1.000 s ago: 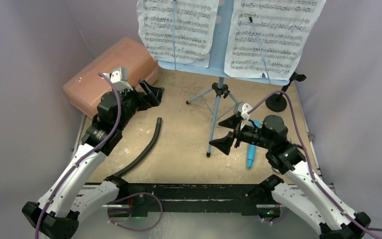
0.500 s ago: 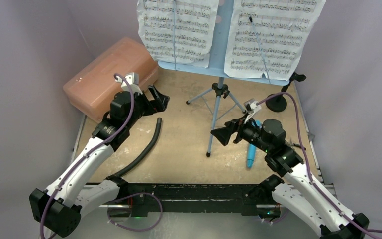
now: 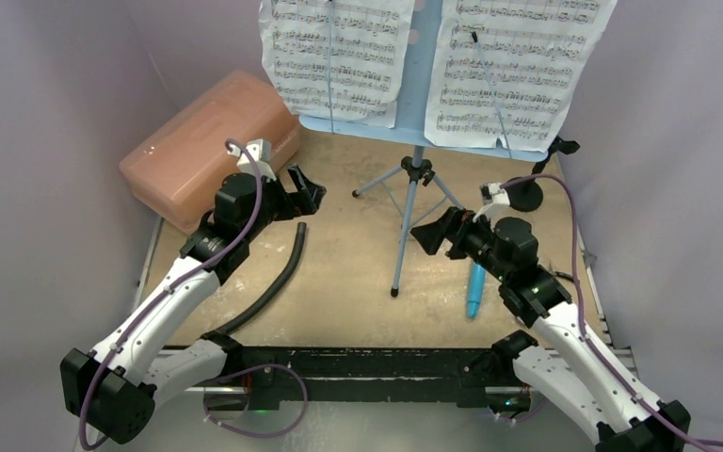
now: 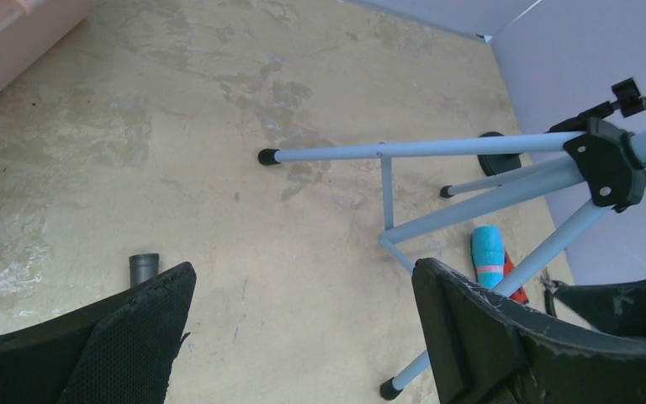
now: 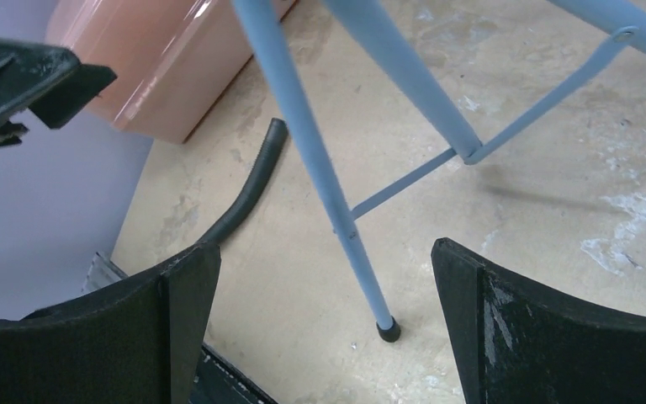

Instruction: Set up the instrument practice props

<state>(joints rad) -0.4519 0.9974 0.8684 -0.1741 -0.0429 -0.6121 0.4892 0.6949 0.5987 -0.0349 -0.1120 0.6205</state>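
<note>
Light-blue music stand (image 3: 425,85) upright on its thin tripod at the back of the worktop (image 3: 348,282), with two sheet-music pages (image 3: 339,52) resting side by side on it. Short black mic stand (image 3: 524,196) at the back right, apart from the turquoise microphone (image 3: 473,292), which lies flat on the worktop beside the right arm. Left gripper (image 3: 303,191) wide, holding nothing, above the end of a black hose (image 3: 278,273) and near a pink case (image 3: 198,141). Right gripper (image 3: 441,232) also wide and empty, close by a tripod leg.

Likely risk: a nudge to that leg, tipping the top-heavy stand and spilling the pages. Or a roll of the round microphone away from a clumsy pinch.

Printed musical notation only on the pages; no legible title, brand or label anywhere.
</note>
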